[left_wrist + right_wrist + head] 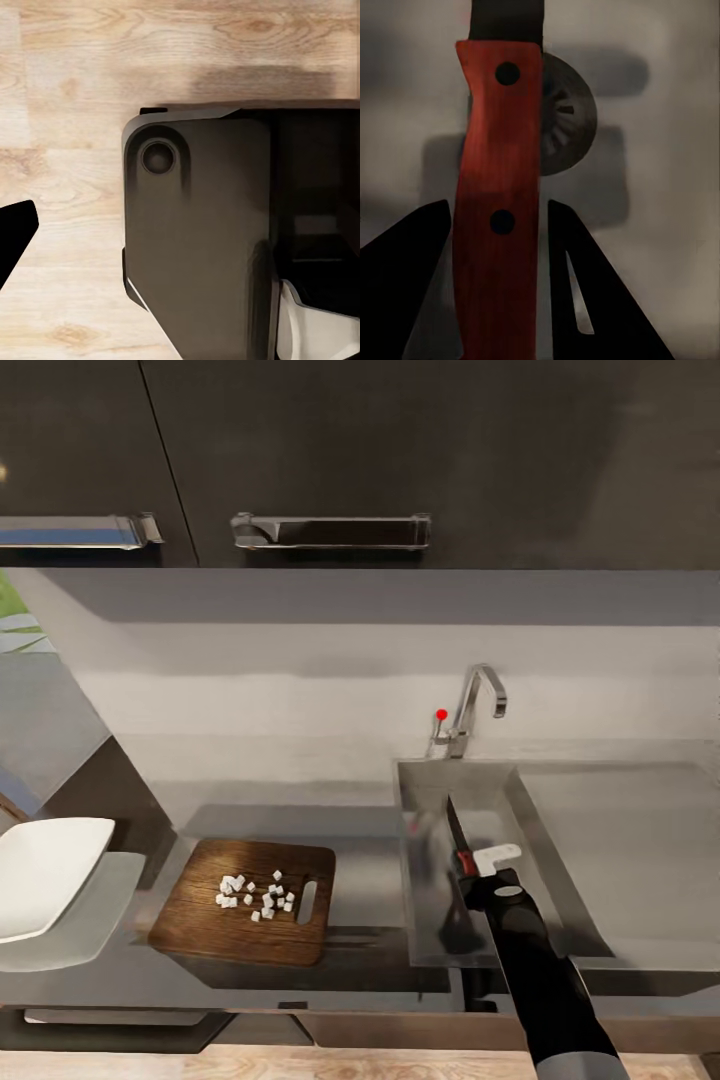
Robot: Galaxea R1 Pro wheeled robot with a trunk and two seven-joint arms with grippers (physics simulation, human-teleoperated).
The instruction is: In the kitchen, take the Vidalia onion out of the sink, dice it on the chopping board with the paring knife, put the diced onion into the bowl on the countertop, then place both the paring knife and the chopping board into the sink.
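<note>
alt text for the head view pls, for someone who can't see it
The right gripper holds a red-handled knife over the steel sink, blade pointing toward the tap. To the left on the grey counter, small white onion cubes lie on a brown chopping board, with a white square bowl farther left.

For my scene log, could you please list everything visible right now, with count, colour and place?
diced onion: a handful of cubes, white, on the chopping board.
chopping board: one, dark brown, on the countertop left of the sink.
bowl: one, white, at the left edge, tilted.
countertop: one, grey.
sink: one, grey steel, with a round drain.
tap: one, chrome with a red knob, behind the sink.
paring knife: one, red handle, dark blade, over the sink.
upper cabinets: dark, with bar handles.
floor: light wood.
right gripper: black, shut on the knife handle.
</note>
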